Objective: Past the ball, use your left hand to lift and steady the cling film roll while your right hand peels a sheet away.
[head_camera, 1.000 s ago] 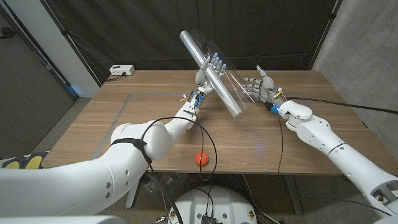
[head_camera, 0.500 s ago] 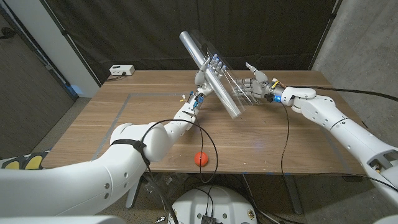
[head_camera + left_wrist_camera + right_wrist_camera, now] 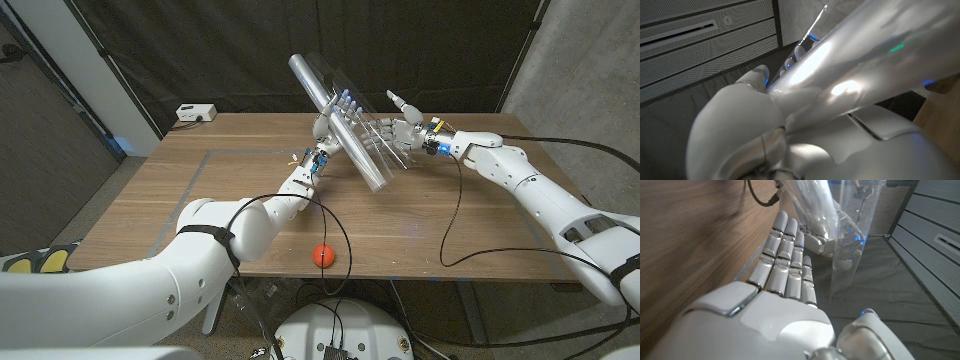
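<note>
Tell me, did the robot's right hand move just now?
Yes. The right hand has gone toward the table's far edge and closer to the cling film roll, which the left hand holds up.

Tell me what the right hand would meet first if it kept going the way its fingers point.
Most likely the loose clear sheet hanging off the cling film roll; the right hand points at it with fingers open. The gap is hard to judge.

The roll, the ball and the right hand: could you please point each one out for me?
roll (image 3: 352,142), head view, on the middle of the tube.
ball (image 3: 322,255), head view, on its centre.
right hand (image 3: 398,136), head view, on the palm beside the film.
</note>
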### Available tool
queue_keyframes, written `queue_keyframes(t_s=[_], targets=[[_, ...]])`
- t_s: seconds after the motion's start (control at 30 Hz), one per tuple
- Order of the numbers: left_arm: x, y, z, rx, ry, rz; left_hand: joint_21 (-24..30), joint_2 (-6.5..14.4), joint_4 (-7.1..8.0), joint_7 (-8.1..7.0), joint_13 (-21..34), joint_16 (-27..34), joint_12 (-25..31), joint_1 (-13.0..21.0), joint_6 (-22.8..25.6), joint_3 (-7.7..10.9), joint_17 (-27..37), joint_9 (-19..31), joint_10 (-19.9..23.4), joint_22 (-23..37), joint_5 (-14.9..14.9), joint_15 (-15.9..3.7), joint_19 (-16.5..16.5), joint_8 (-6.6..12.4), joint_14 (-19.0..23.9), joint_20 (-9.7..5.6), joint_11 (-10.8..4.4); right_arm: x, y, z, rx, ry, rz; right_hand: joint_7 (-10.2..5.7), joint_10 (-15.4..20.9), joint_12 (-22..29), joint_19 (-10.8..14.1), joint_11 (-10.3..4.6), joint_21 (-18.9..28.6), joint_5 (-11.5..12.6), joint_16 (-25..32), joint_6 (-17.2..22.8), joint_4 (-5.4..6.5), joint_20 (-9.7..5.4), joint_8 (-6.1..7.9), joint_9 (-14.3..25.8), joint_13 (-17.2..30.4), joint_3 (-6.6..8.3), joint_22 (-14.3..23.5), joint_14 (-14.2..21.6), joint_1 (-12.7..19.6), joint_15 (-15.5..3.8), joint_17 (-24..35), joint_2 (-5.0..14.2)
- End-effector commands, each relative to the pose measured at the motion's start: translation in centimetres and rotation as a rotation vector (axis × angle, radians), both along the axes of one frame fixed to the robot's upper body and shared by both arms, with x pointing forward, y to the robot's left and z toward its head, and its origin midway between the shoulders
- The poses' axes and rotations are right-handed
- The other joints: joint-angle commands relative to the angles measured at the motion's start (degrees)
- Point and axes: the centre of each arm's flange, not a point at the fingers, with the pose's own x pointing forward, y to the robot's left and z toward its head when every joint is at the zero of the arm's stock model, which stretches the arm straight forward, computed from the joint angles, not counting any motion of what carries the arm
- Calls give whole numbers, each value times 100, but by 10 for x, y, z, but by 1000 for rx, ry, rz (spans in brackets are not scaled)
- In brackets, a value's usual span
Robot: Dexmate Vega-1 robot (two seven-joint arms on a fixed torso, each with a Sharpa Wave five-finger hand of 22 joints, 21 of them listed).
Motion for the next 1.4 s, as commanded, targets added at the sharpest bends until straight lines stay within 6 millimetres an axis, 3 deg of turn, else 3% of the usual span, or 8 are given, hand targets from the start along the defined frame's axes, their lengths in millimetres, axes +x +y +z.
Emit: queue_keyframes(t_s=[0.03,0.2,0.4,0.73,0.87,1.13,1.23,1.4], targets=[[3,2,-3,-2,27,10,-15,549,448,95,32,-27,60,-480,90,496,25,25,-26,20,9,-418,64,33,24,12,-33,5,15,21,-80,2,171,235,315,47,402,-62,154,45,39,420,7,-150,95,24,0,-34,1,398,88,-131,-9,54],[5,3,-3,-2,38,14,-31,550,443,85,53,-46,68,-478,89,509,33,39,-27,23,6,-417,65,49,21,10,-35,5,19,25,-74,-15,227,251,712,72,830,-116,273,53,80,760,18,-321,97,25,-4,-80,-22,943,142,-356,-18,83],[6,2,-4,5,50,18,-50,555,438,90,82,-65,79,-475,96,527,46,46,-32,25,2,-420,71,66,31,13,-12,4,21,28,-20,-51,302,257,753,53,871,-104,277,57,56,801,8,-358,82,26,-4,-68,-24,988,187,-419,-20,118],[8,2,-5,12,67,28,-79,556,440,73,120,-94,95,-484,94,543,65,48,-30,28,-4,-415,73,81,38,16,-11,7,22,32,9,-65,308,168,1072,-82,849,-177,487,-174,-34,1089,-681,-670,21,59,18,588,236,1545,1487,-760,-14,650],[10,2,-6,19,79,34,-87,560,442,82,135,-104,101,-486,79,550,73,47,-30,29,-6,-415,83,80,42,15,-18,7,21,34,9,-82,297,113,1085,-140,654,-212,622,-279,-37,1097,-891,-691,-9,82,40,804,434,1633,1853,-902,70,813],[13,2,-7,27,110,47,-106,567,440,77,163,-121,111,-487,81,566,88,53,-35,31,-9,-416,86,95,52,17,-22,8,18,36,55,-114,283,-36,1038,-159,400,-339,833,-385,-58,1054,-1156,-853,-45,103,140,1020,728,1583,2273,-1060,173,875],[14,2,-7,30,119,51,-113,572,437,70,176,-130,119,-485,67,575,95,63,-28,32,-10,-417,87,100,52,18,-12,8,16,38,44,-127,274,-81,1057,-150,388,-404,1060,-403,9,1142,-1358,-910,-30,103,182,1220,942,1621,2736,-1195,285,946],[15,2,-6,27,127,53,-124,572,435,68,192,-139,122,-485,67,583,102,60,-38,33,-12,-417,88,104,60,17,-10,4,14,45,-86,-156,247,-339,1325,-78,224,-644,1622,-402,532,1465,-1437,-1150,38,137,286,1501,1478,1728,3917,-1435,913,998]])
